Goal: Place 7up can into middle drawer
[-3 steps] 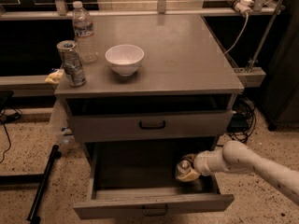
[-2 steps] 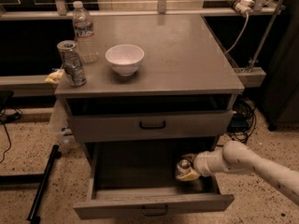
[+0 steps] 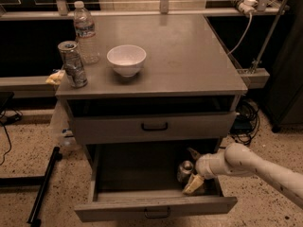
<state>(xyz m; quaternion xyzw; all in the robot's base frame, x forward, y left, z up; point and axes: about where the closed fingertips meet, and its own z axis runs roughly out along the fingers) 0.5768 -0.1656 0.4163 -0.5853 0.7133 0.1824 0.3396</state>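
Observation:
The 7up can (image 3: 184,170) stands upright on the floor of the open middle drawer (image 3: 118,211), near its right side. My gripper (image 3: 189,170) reaches into the drawer from the right on a pale arm (image 3: 251,164). Its fingers are spread apart on either side of the can, one finger behind the can and a yellowish finger (image 3: 194,184) in front of it. The gripper is open and the can rests on the drawer floor.
On the cabinet top (image 3: 189,56) stand a taller dark-patterned can (image 3: 73,64), a water bottle (image 3: 85,32) and a white bowl (image 3: 126,59). The upper handled drawer front (image 3: 154,126) is slightly pulled out above the open drawer. Cables (image 3: 244,117) hang at the right; a black bar (image 3: 42,188) lies on the floor at the left.
The fingers have spread apart around the can, which now stands on the drawer floor. The arm has barely moved.

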